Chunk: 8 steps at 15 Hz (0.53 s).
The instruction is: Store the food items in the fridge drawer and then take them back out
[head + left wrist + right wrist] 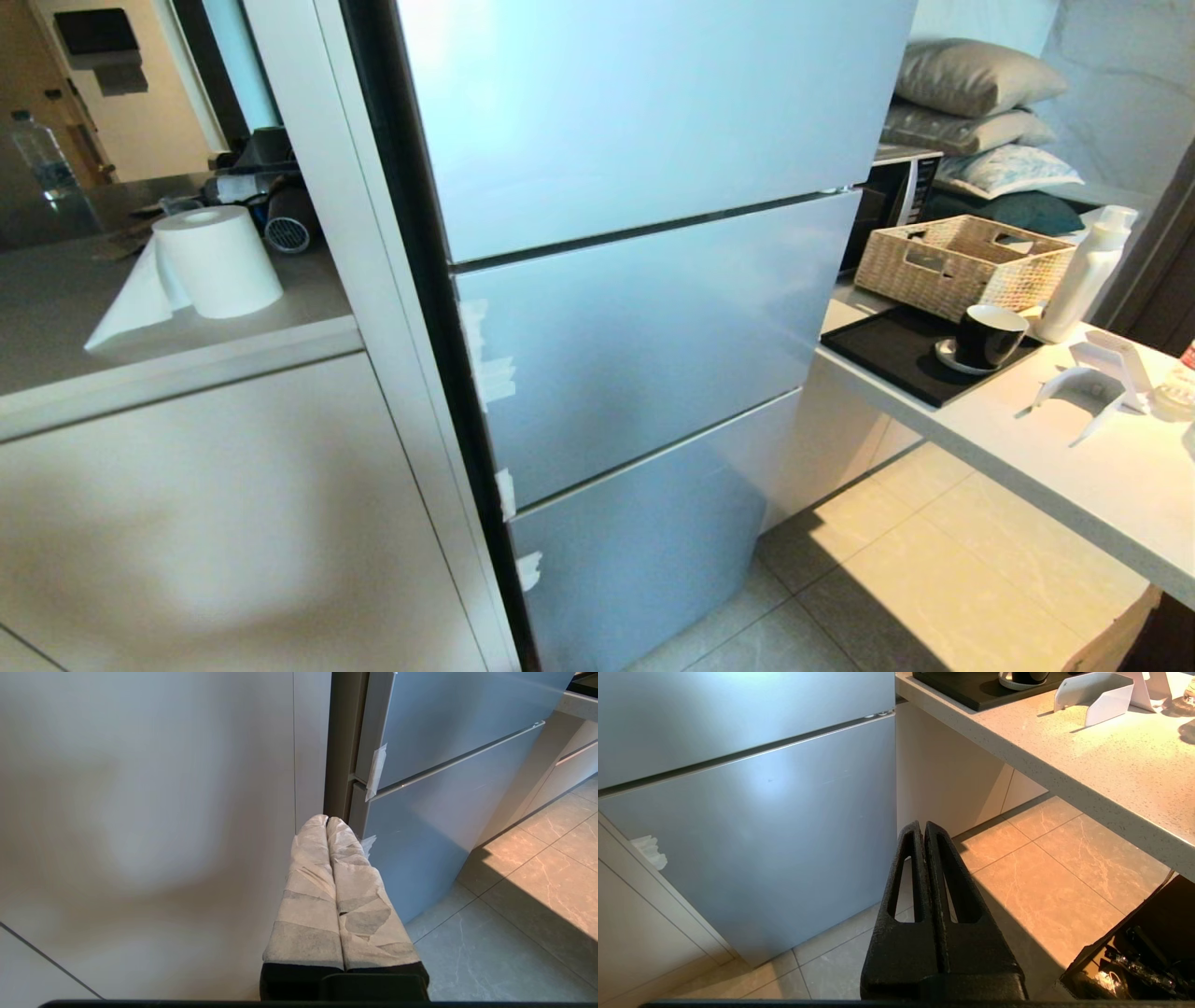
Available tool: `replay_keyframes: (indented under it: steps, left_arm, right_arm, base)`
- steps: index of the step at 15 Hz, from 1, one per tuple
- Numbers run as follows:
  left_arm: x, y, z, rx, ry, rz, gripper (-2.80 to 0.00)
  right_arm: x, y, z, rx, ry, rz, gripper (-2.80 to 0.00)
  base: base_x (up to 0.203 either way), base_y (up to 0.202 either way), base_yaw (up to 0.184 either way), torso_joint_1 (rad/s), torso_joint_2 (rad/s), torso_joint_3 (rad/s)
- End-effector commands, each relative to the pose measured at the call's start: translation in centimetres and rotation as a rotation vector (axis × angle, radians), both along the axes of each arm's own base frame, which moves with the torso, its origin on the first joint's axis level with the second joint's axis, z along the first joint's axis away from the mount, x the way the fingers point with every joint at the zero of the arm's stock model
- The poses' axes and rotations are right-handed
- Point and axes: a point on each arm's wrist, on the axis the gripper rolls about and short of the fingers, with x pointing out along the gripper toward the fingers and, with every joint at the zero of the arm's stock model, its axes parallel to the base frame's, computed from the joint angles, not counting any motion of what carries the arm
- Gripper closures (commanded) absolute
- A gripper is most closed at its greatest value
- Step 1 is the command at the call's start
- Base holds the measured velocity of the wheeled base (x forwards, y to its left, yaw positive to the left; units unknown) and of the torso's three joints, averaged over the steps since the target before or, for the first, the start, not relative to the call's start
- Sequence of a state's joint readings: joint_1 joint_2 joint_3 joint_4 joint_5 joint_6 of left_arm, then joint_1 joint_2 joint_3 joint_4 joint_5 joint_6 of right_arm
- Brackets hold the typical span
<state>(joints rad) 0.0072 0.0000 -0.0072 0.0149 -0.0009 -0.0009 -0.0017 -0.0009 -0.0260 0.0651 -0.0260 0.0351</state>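
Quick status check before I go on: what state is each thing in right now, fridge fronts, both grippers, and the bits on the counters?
Fridge fronts: all three shut, no clear drawer or food showing.
Left gripper: shut, empty, low in front of the fridge's left edge.
Right gripper: shut, empty, above the floor by the fridge's right side.
Paper roll: upright, a sheet hanging loose.
Black cup: upright on its saucer.
Wicker basket: upright.

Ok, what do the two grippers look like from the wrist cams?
The left gripper has two long tapering fingers wrapped in whitish, grey-patched tape over a black base. The right gripper is bare rough matte black, each finger with a long slot cut through it.
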Motion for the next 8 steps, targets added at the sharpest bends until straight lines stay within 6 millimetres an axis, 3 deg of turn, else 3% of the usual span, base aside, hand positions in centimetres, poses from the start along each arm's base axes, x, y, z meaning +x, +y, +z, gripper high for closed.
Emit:
replay_keyframes:
  steps: [1, 8]
  left_arm:
    - [0.08, 0.0, 0.01, -0.001, 0.014, 0.001, 0.0]
    - [0.05, 0.0, 0.03, -0.013, -0.02, 0.0, 0.0]
  right_arm:
    - [0.02, 0.0, 0.0, 0.0, 0.003, 0.0, 0.0]
    - [0.02, 0.0, 0.0, 0.0, 0.003, 0.0, 0.0]
  base:
    - [0.0, 0.0, 0.0, 0.0, 0.0, 0.0]
    - [0.0, 0.0, 0.0, 0.0, 0.0, 0.0]
